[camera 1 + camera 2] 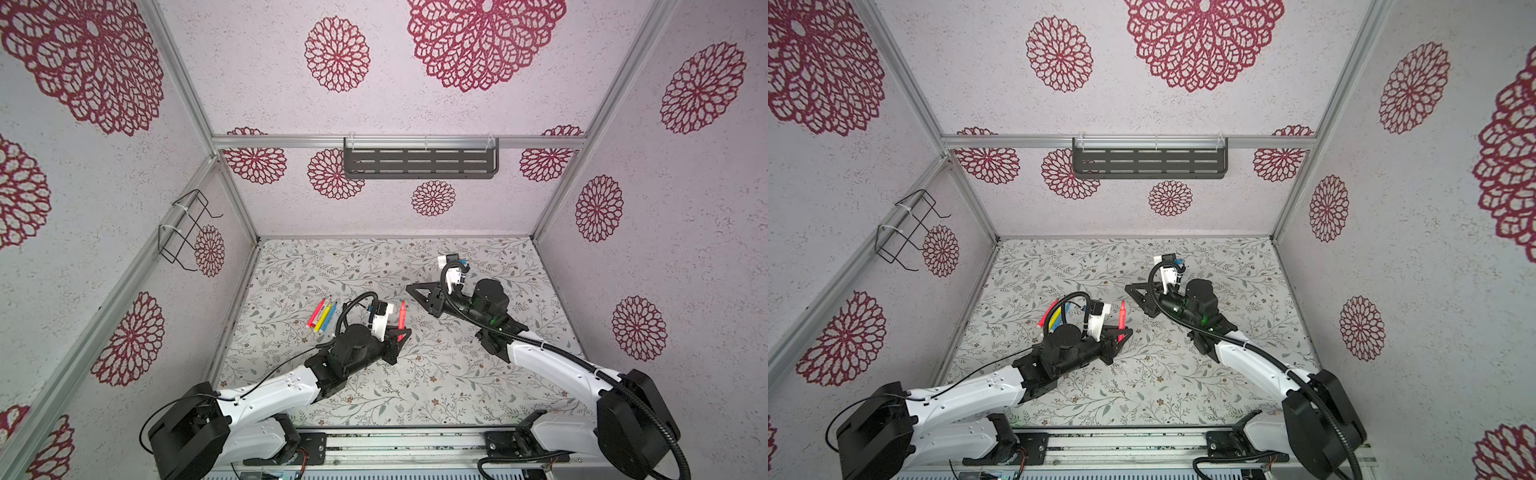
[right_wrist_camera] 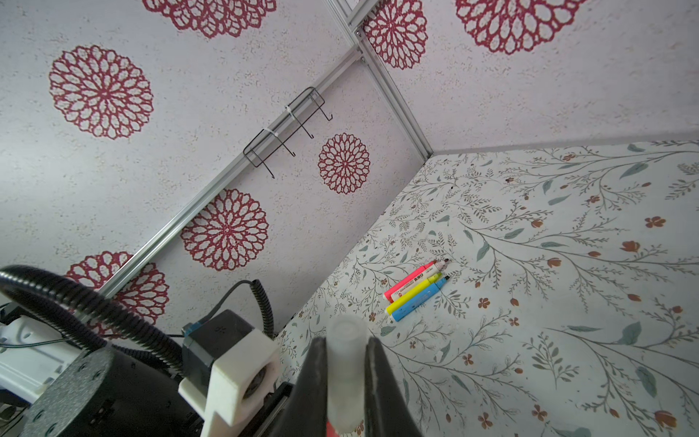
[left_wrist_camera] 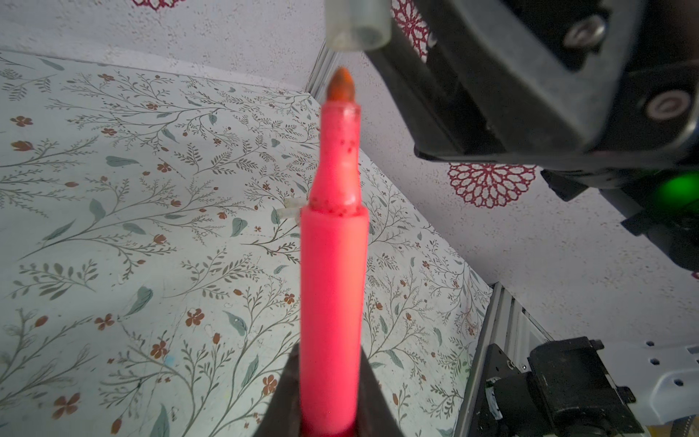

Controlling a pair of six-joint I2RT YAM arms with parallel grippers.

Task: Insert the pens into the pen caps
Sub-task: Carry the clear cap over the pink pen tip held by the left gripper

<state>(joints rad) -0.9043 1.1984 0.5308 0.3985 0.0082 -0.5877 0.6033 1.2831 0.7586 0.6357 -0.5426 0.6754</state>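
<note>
Floral table (image 1: pixel 415 386): 4 pens (image 2: pixel 416 289) lying side by side; 2 pale caps (image 3: pixel 289 208).

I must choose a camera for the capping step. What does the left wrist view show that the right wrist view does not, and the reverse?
Only the left wrist view: the red pen held in the left gripper, its bare tip pointing at the cap's open mouth, not yet inside. Only the right wrist view: the pink pen, yellow pen and blue pen lying side by side on the table. Both: the pale cap, the right gripper holding it, and the floral table.
</note>
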